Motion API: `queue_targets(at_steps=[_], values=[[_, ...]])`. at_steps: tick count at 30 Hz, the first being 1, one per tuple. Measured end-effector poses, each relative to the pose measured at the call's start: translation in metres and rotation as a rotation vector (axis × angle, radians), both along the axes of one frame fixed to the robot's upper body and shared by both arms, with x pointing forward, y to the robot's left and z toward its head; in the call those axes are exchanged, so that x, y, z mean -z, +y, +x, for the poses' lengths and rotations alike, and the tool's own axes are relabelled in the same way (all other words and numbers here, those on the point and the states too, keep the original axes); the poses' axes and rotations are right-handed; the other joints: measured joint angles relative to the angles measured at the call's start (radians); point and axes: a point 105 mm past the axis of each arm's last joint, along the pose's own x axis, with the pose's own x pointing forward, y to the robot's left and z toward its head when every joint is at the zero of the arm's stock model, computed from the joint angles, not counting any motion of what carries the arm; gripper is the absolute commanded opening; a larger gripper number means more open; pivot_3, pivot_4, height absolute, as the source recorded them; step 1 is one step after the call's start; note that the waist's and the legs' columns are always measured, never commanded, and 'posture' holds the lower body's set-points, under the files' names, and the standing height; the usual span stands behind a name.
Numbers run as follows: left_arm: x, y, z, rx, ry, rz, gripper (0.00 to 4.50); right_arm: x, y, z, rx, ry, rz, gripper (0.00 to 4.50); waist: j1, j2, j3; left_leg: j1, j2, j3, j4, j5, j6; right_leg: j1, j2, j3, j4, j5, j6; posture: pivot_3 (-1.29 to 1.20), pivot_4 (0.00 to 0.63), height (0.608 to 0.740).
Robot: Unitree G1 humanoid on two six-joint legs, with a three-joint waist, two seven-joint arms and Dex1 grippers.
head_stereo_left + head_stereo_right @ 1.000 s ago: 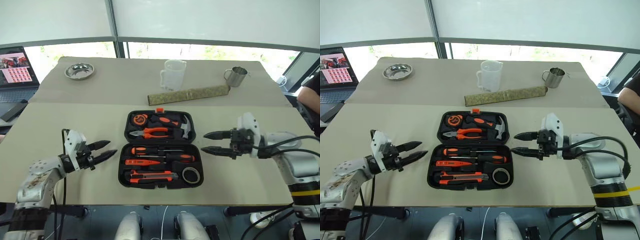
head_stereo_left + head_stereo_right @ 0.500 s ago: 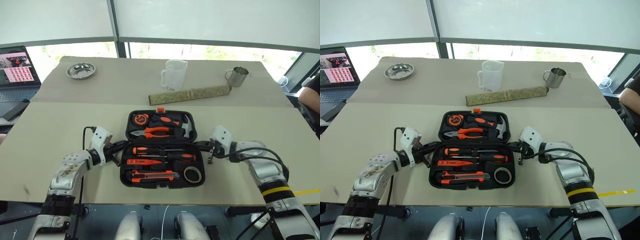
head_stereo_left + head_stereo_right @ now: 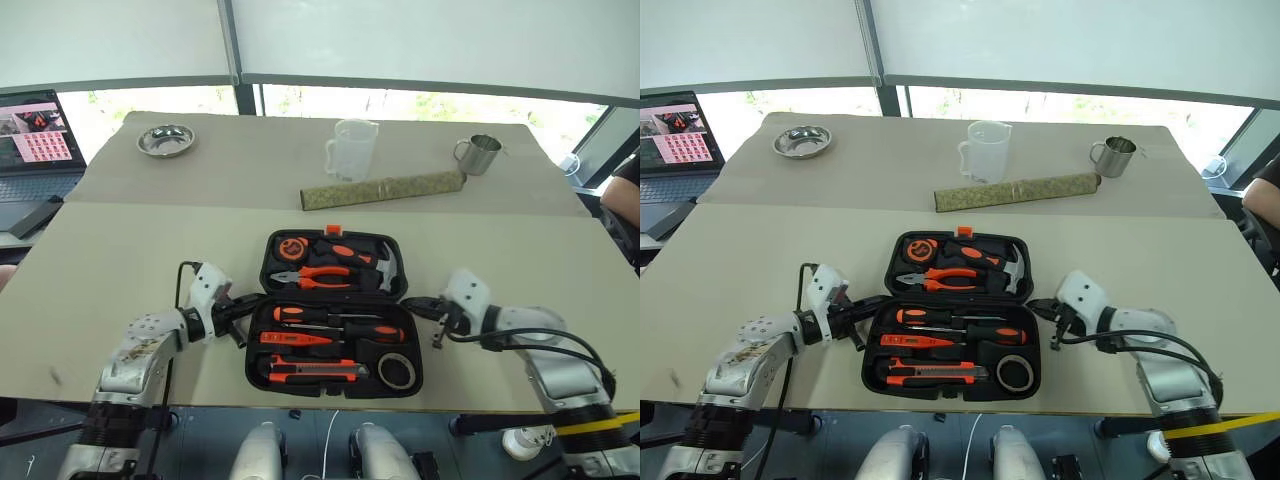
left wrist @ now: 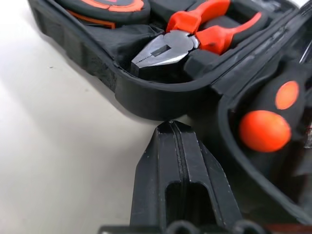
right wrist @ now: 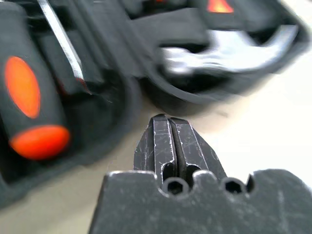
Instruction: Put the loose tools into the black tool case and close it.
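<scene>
The left pincer point(image 3: 243, 309) is sitting clenched on nothing, its tips at the hinge notch of the black tool case point(image 3: 334, 313), which is lying open on the worktop point(image 3: 120, 250) with the loose tools point(image 3: 330, 340) seated inside; the right pincer point(image 3: 425, 306) is likewise clenched empty at the opposite notch.

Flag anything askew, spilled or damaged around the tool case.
Nothing stands out. The black tool case lies open and flat on the table, with each tool seated in its recess. The measuring jug and steel mug stand upright, nothing spilled.
</scene>
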Motion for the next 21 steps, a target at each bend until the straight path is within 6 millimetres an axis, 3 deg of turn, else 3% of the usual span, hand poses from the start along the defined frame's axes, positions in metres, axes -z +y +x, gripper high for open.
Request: queue_targets(at_steps=[3, 7, 8, 14, 17, 21], values=[[-0.016, 0.026, -0.004, -0.024, 0.060, 0.045, 1.85, -0.016, -0.018, -0.004, 0.102, 0.108, 0.023, 1.79, -0.007, 0.000, 0.000, 0.001, 0.001, 0.000, 0.000, 0.000, 0.000, 0.001, 0.000, 0.000, 0.001, 0.000, 0.000, 0.00, 0.150, 0.740], [-0.033, 0.034, -0.001, -0.034, 0.125, 0.046, 3.33, -0.030, -0.025, 0.000, 0.206, 0.187, -0.115, 3.16, -0.013, 0.000, 0.001, 0.003, 0.001, 0.000, 0.001, 0.000, 0.000, 0.001, 0.001, 0.000, 0.002, 0.000, 0.000, 0.00, 0.150, 0.740], [-0.039, 0.033, 0.001, -0.032, 0.151, 0.015, 3.36, -0.036, -0.020, 0.001, 0.217, 0.218, -0.084, 3.52, -0.014, 0.000, 0.001, 0.003, 0.001, 0.000, 0.001, 0.000, 0.000, 0.001, 0.001, 0.000, 0.002, 0.000, 0.000, 0.00, 0.150, 0.740], [-0.069, 0.021, 0.032, -0.171, 0.296, -0.049, 3.36, -0.055, 0.021, 0.017, 0.286, 0.478, 0.118, 3.52, -0.014, -0.003, 0.004, 0.000, -0.001, -0.003, 0.004, 0.000, 0.000, 0.000, 0.001, 0.000, 0.004, 0.000, 0.000, 0.00, 0.150, 0.740], [-0.058, 0.006, 0.029, -0.179, 0.406, -0.073, 3.36, -0.056, 0.031, 0.021, 0.308, 0.548, 0.140, 3.52, -0.013, -0.003, 0.004, -0.002, -0.001, -0.004, 0.003, 0.000, 0.000, -0.002, 0.000, -0.001, 0.003, -0.001, 0.000, 0.00, 0.150, 0.740], [-0.050, -0.002, 0.026, -0.186, 0.447, -0.047, 3.36, -0.045, 0.023, 0.030, 0.411, 0.582, 0.116, 3.52, -0.012, -0.003, 0.004, -0.007, -0.002, -0.004, 0.003, 0.000, 0.000, -0.005, -0.001, -0.001, 0.002, -0.001, 0.000, 0.00, 0.150, 0.740]])
